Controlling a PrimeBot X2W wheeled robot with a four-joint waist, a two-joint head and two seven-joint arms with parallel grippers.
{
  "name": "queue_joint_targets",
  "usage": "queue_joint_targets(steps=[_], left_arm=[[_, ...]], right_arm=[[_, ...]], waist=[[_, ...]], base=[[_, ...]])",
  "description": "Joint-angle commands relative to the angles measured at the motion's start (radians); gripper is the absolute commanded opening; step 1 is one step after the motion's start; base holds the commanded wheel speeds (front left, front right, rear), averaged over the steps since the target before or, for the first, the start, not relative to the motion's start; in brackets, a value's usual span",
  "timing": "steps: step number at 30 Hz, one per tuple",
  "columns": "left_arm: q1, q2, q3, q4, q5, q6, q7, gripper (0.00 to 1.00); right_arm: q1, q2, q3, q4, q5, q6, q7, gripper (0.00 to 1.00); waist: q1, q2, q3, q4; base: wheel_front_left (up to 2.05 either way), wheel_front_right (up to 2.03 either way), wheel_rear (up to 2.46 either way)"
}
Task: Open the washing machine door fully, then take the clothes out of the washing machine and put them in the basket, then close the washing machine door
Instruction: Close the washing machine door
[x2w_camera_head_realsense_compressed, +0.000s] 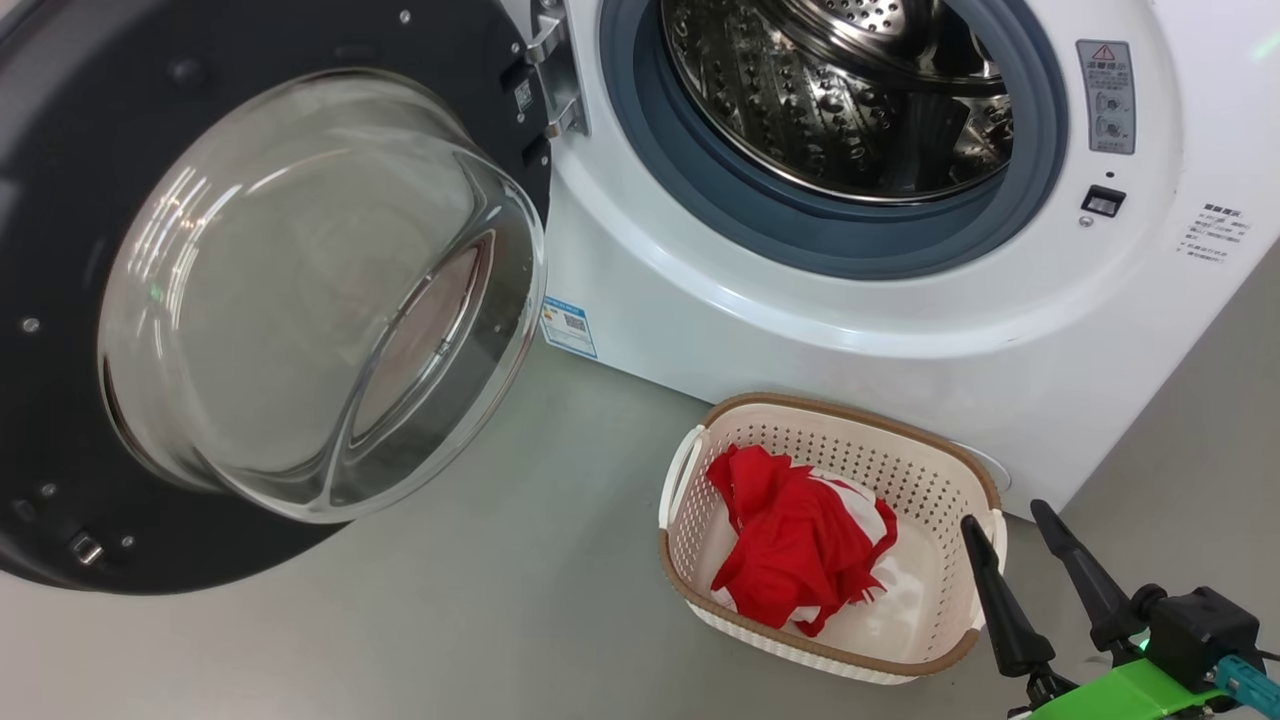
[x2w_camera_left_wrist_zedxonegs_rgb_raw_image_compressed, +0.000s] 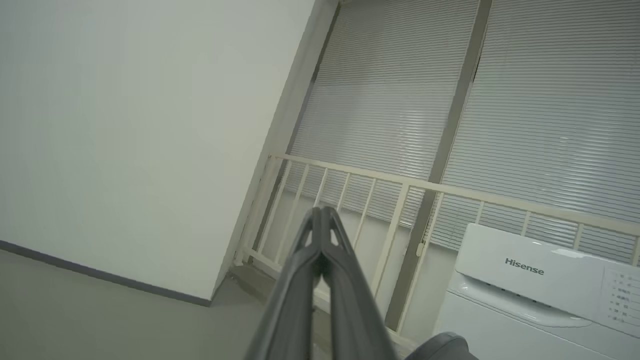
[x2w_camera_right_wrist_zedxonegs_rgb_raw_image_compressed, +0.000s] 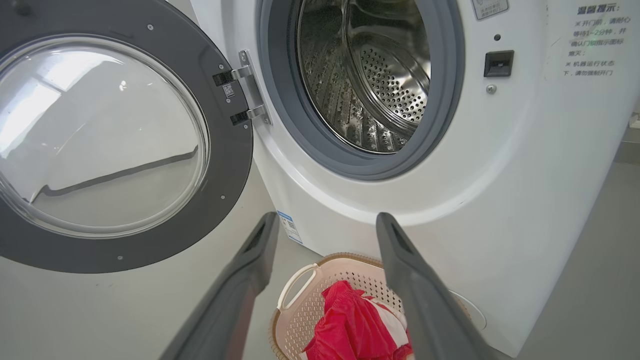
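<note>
Clothes (x2w_camera_head_realsense_compressed: 800, 545), bright red with white, lie crumpled in the basket (x2w_camera_head_realsense_compressed: 930, 470).

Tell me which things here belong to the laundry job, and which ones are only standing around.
For the job: washing machine door, washing machine, clothes, basket, right claw.
Just there: window blinds, railing, wall.
</note>
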Motion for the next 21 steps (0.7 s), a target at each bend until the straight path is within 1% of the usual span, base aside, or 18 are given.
queue_joint_targets(steps=[1,6,11,15,21], left_arm=[[-0.033,0.069,0.029,-0.008,-0.013,-0.006,0.018,0.0],[-0.12,0.125,0.044,0.197,-0.154,0.009,0.273,0.0],[-0.17,0.171,0.027,0.32,-0.235,0.027,0.502,0.0],[-0.173,0.194,-0.005,0.37,-0.273,0.023,0.672,0.0],[-0.14,0.202,-0.037,0.382,-0.315,0.018,0.844,0.0]], right_arm=[[-0.013,-0.008,0.014,-0.027,-0.01,0.006,-0.006,1.0],[-0.018,-0.006,0.019,-0.026,-0.01,0.006,-0.006,1.0],[-0.027,-0.005,0.029,-0.022,-0.008,0.006,-0.006,1.0],[-0.029,-0.003,0.034,-0.021,-0.007,0.006,-0.006,1.0],[-0.027,0.001,0.034,-0.022,-0.007,0.006,-0.006,1.0]], waist=[[-0.0001,0.0,0.003,0.003],[-0.0001,0.0,0.012,0.008],[-0.0001,0.0,0.017,0.013],[-0.0001,0.0,0.017,0.015],[-0.0001,0.0,0.018,0.016]], base=[[0.0,0.0,0.0],[0.0,0.0,0.0],[0.0,0.0,0.0],[0.0,0.0,0.0],[0.0,0.0,0.0]])
